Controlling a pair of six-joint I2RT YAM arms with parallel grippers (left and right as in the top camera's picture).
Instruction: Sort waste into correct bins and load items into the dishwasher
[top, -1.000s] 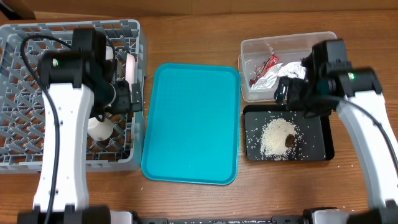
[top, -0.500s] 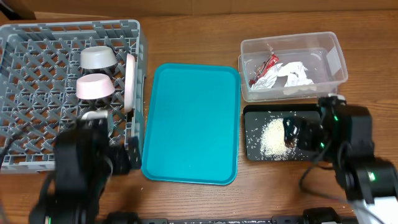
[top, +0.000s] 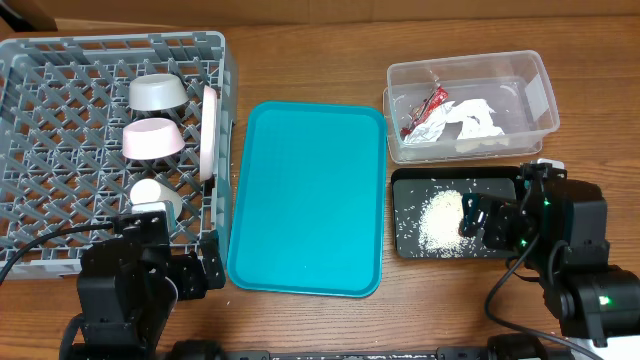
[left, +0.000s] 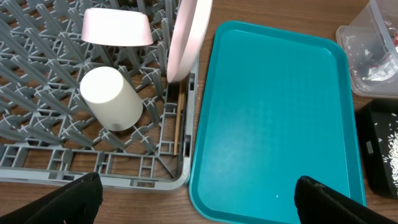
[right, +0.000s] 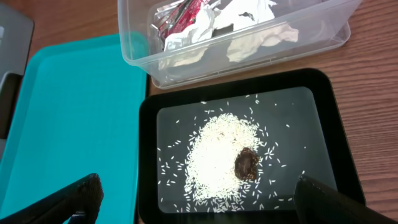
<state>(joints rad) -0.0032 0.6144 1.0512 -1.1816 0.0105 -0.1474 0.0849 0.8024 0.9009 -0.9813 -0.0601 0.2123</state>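
- Wooden counter (top: 300, 40) is seen; left pincer (left: 200, 202) and right pincer (right: 199, 200) are spread, nothing held.
- Chopsticks (left: 177, 127) are judged thin, stiff, light; a mid-length pinch is advised.

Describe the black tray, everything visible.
The black tray is shallow, rectangular, round-cornered, glossy like plastic, with a raised rim. It lies flat on the wooden table, beside the teal tray, its far rim by the clear tub. Inside: a heap of white rice, scattered grains, a brown lump on the heap's edge.

Rice (right: 214, 155) and brown lump (right: 247, 165) on black tray (right: 311, 143)
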